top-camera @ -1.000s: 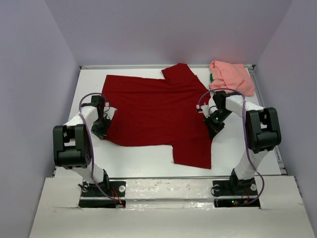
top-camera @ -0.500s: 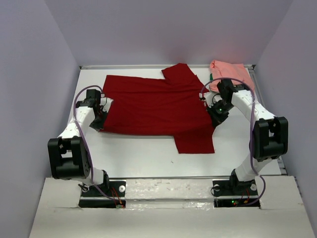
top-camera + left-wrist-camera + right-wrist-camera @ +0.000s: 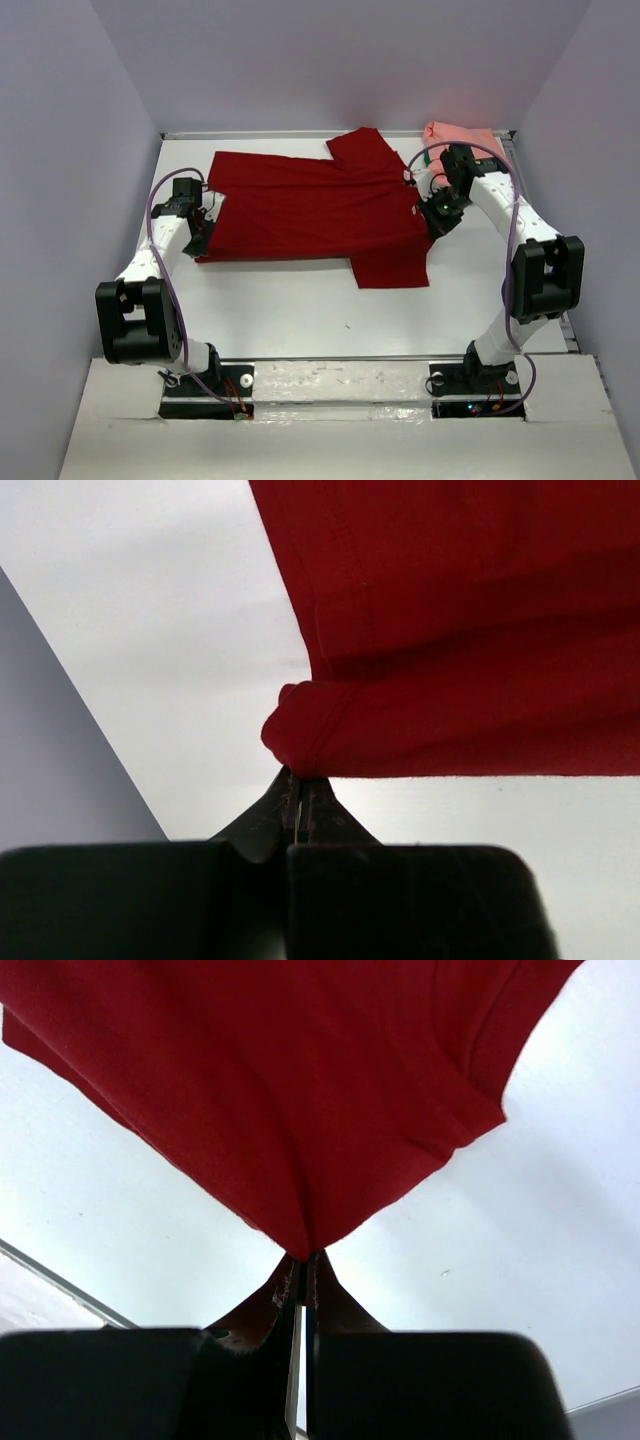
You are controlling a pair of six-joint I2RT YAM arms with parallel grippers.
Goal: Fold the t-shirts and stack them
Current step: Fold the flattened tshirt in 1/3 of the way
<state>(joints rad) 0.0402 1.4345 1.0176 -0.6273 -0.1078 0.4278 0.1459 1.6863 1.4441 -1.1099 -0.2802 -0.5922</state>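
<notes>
White surface (image 3: 300, 310) boxed in by pale walls. Dark red t-shirt (image 3: 310, 210) is spread across the middle and far part, its near edge lifted by both grippers, with one sleeve pointing near and one far. Salmon pink t-shirt (image 3: 470, 133) is bunched in the far right corner, partly hidden by the right arm. Left gripper (image 3: 298, 790) is clamped on the red shirt's left edge, and right gripper (image 3: 303, 1260) is pinching its right edge.

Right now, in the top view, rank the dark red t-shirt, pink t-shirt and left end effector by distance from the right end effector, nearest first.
1. dark red t-shirt, pinched in the right end effector, centre.
2. pink t-shirt, far right corner, just behind.
3. left end effector, far left side.
</notes>
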